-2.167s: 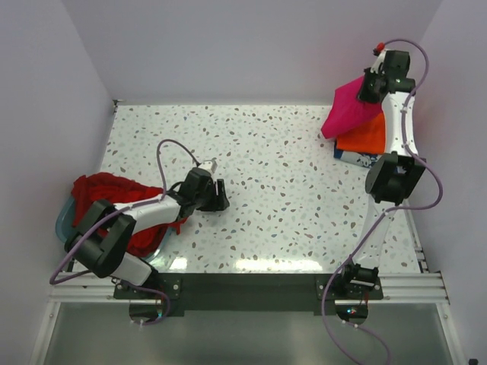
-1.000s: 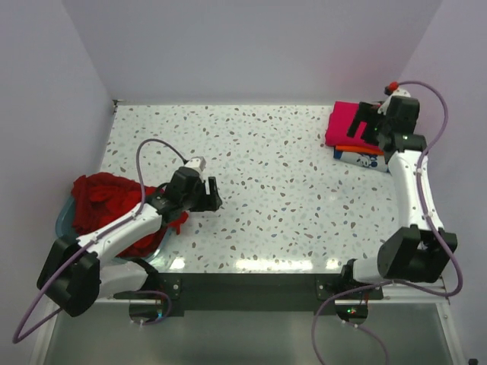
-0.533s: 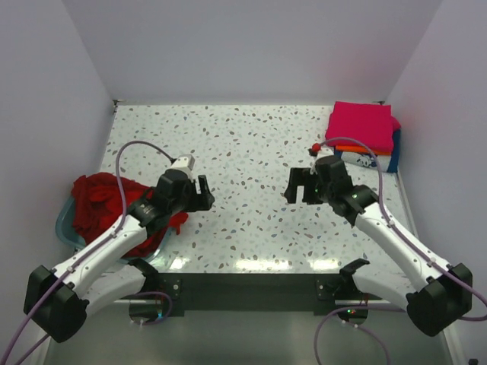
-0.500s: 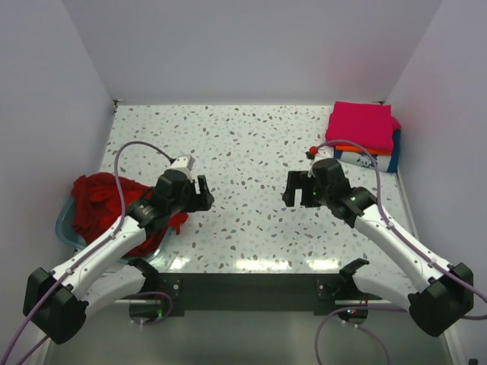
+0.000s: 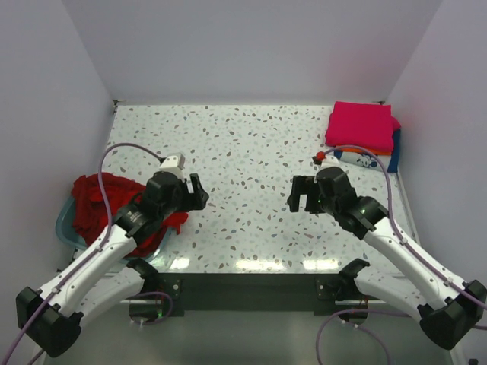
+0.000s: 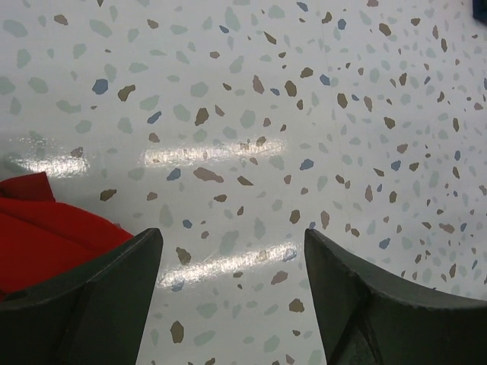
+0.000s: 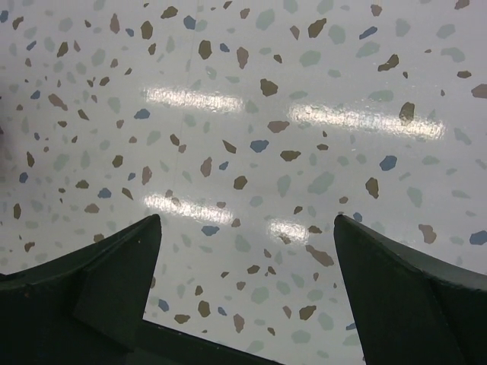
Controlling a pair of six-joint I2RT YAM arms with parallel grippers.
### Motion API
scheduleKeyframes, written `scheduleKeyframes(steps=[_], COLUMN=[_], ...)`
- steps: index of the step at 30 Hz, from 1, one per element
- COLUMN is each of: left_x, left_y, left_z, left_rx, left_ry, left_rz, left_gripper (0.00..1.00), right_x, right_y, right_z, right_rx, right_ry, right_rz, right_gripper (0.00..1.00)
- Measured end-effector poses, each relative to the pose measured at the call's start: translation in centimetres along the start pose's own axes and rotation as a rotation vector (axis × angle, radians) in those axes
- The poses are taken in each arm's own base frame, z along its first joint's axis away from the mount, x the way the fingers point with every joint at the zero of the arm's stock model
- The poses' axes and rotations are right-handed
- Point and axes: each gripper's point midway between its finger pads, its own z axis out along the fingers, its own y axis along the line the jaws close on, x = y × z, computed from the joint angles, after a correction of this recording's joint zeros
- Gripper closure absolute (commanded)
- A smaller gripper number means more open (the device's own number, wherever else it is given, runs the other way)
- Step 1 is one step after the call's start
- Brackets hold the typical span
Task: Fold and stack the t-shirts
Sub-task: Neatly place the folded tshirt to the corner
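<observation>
Left gripper [image 5: 186,193]: I am hovering it over bare surface [image 5: 251,144] around 8 o'clock, jaws spread wide and holding nothing. In the wrist view the gripper [image 6: 232,255] is showing only speckled top between its tips.
Right gripper [image 5: 298,195]: it is hanging around 4 o'clock, jaws wide apart and empty, with nothing but surface under them in the wrist view [image 7: 247,228].
Dark red t-shirts [image 5: 106,204]: they are lying crumpled at 9 o'clock, heaped in the pale blue tub [image 5: 64,228] and spilling over its rim. A corner [image 6: 46,232] is showing just beside my left fingers.
Handling: I am judging the cloth soft, light and limp. It will probably sag and drag its neighbours along.
Where to hold: I am favouring a pinch on one raised fold at the top of the heap. Once a shirt is lying flat, I would take the shoulders or the hem corners.
Folded stack: the magenta-pink t-shirt [image 5: 361,126] is sitting squarely on top at 2 o'clock, with the navy blue t-shirt [image 5: 396,143] peeking out beneath.
</observation>
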Motion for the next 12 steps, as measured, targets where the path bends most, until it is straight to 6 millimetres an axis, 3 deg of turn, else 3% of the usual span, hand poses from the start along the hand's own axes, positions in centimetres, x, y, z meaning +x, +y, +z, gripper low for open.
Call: scheduleKeyframes(steps=[12], left_x=[-1.3], left_y=[0.5], left_z=[-1.4], left_rx=[-0.026], left_ry=[-0.047], left_rz=[-0.001], left_gripper=[0.13], right_x=[-0.8], right_y=[-0.7], right_z=[-0.9], right_rx=[0.036], right_ry=[-0.021], right_rz=[-0.026], right_gripper=[0.01])
